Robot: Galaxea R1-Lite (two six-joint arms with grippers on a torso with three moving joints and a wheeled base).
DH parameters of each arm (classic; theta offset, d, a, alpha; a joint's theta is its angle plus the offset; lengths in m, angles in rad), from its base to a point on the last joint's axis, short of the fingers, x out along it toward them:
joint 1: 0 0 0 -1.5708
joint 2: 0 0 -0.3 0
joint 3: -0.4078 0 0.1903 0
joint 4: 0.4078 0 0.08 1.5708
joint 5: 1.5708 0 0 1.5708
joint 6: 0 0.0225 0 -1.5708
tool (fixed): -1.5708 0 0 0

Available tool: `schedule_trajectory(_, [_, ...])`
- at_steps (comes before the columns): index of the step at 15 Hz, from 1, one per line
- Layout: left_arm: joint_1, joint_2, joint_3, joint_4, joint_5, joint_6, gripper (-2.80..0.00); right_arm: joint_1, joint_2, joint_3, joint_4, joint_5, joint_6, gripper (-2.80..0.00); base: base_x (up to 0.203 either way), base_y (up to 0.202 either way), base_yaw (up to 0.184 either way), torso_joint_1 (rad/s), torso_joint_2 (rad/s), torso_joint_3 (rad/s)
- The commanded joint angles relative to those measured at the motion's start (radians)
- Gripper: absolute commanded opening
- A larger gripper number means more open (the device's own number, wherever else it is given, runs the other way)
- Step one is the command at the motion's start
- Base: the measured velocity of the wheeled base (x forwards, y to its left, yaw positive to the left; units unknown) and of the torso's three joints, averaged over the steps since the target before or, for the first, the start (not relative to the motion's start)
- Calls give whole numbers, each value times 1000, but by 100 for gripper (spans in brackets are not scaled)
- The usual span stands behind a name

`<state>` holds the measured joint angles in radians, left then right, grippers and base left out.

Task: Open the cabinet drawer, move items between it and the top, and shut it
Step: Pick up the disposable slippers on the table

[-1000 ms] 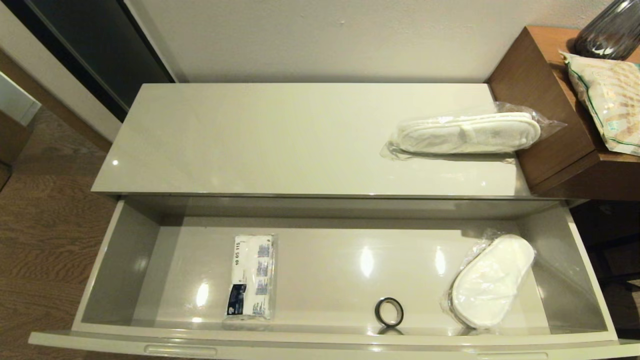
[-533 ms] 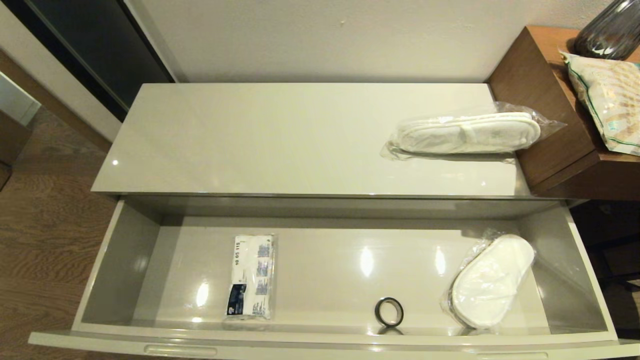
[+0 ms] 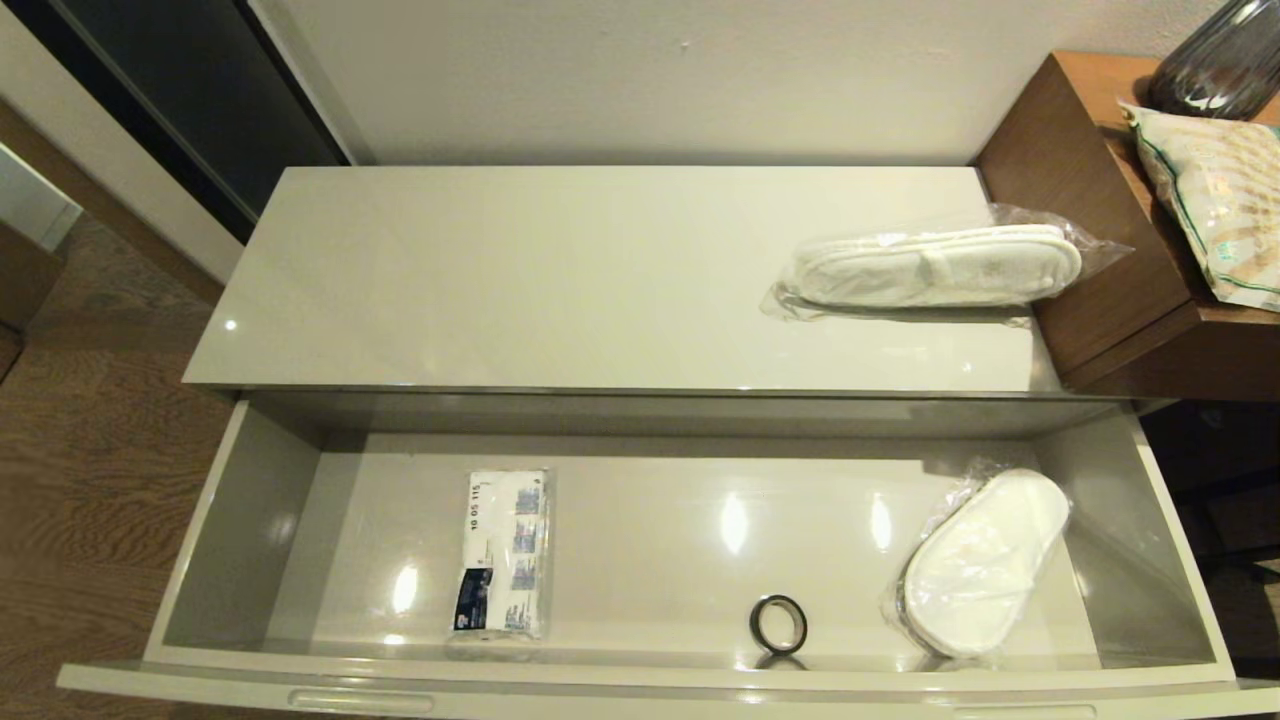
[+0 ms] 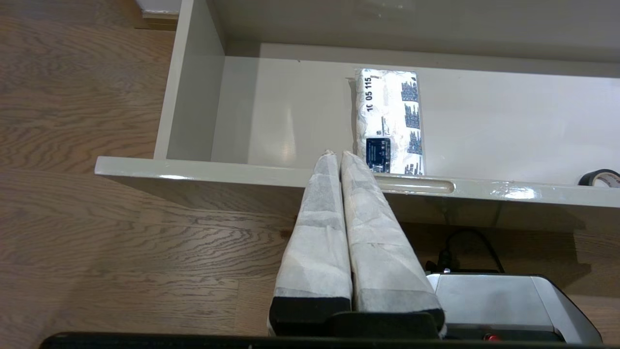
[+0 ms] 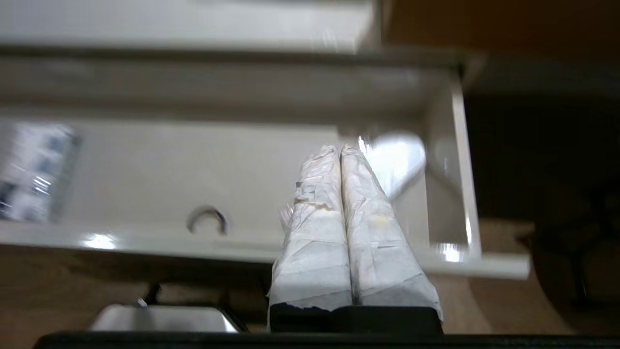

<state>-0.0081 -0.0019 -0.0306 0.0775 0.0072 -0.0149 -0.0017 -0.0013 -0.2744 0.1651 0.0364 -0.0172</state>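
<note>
Heads up, you won't find either arm in the head view, so the wrist cameras are all you've got for them. The right wrist view is smeared: the tissue pack is just a pale streak at the edge, the black ring (image 5: 207, 220) reads as a faint arc, and the slipper in the drawer is a white blob partly behind the fingers.

The cabinet drawer (image 3: 250, 500) is pulled fully out, a long shallow glossy grey-beige box. Its front lip is cut off at the bottom of the head view, with only one slot handle (image 3: 360, 701) clearly visible. Inside, left of centre, you've got the tissue pack (image 3: 502, 553) lying flat, white wrap, dark blue label at its near end, "10 05 115" printed along one side. Over at the right end sits one pair of slippers (image 3: 983, 560) in clear plastic, angled diagonally. The ring lies between them, near the front wall.

On the top (image 3: 520, 280), glossy cream, a second slipper pack (image 3: 935, 265) lies at the right end, its plastic touching the brown wooden unit (image 3: 1100, 230).

The left gripper (image 4: 337, 156) hangs outside the drawer front by the left handle, padded fingers pressed together, nothing between them. The right gripper (image 5: 339, 149) is out front near the right end, fingers pressed together too, empty.
</note>
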Motion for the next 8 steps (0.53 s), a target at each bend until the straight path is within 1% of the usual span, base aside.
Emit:
schedule_trajectory(1, [0, 2, 0, 1, 0, 0, -280, 0, 19, -321, 249, 49, 2, -280, 0, 0, 0, 0, 0, 0])
schedule_trajectory(2, [0, 2, 0, 1, 0, 0, -280, -1, 71, -452, 315, 63, 11, -280, 0, 0, 0, 0, 0, 0])
schedule_trajectory(3, [0, 2, 0, 1, 0, 0, -280, -3, 155, -551, 349, 69, 35, -280, 0, 0, 0, 0, 0, 0])
schedule_trajectory(4, [0, 2, 0, 1, 0, 0, -280, -4, 266, -650, 376, 73, 60, -280, 0, 0, 0, 0, 0, 0])
schedule_trajectory(6, [0, 2, 0, 1, 0, 0, -280, -5, 574, -861, 425, 83, 84, -280, 0, 0, 0, 0, 0, 0])
schedule_trajectory(7, [0, 2, 0, 1, 0, 0, -280, -6, 730, -960, 448, 84, 70, -280, 0, 0, 0, 0, 0, 0])
schedule_trajectory(8, [0, 2, 0, 1, 0, 0, -280, -5, 871, -1049, 466, 83, 35, -280, 0, 0, 0, 0, 0, 0])
